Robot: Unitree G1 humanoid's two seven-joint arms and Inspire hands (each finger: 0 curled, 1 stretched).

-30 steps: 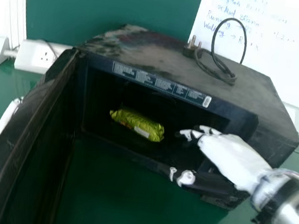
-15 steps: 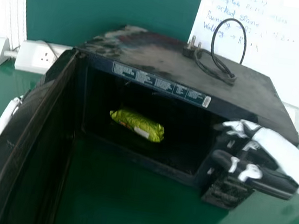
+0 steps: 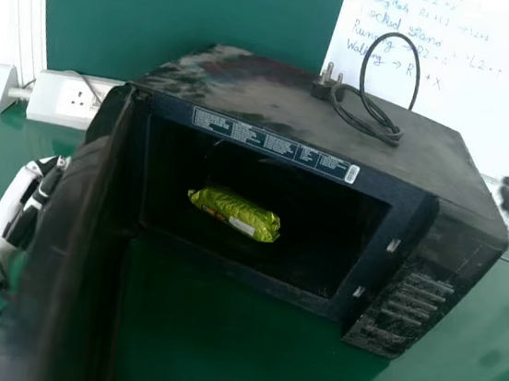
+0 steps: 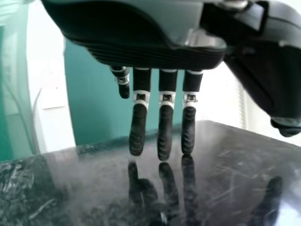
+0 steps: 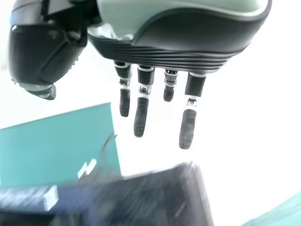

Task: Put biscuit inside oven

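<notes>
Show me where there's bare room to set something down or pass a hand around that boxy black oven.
Bare: the green tabletop before the oven, right of its open black door; apparently inside, between the shiny green biscuit packet and right frame; on top, left of the black plug. Crowded: outside the door, where the robot's left hand is.
</notes>
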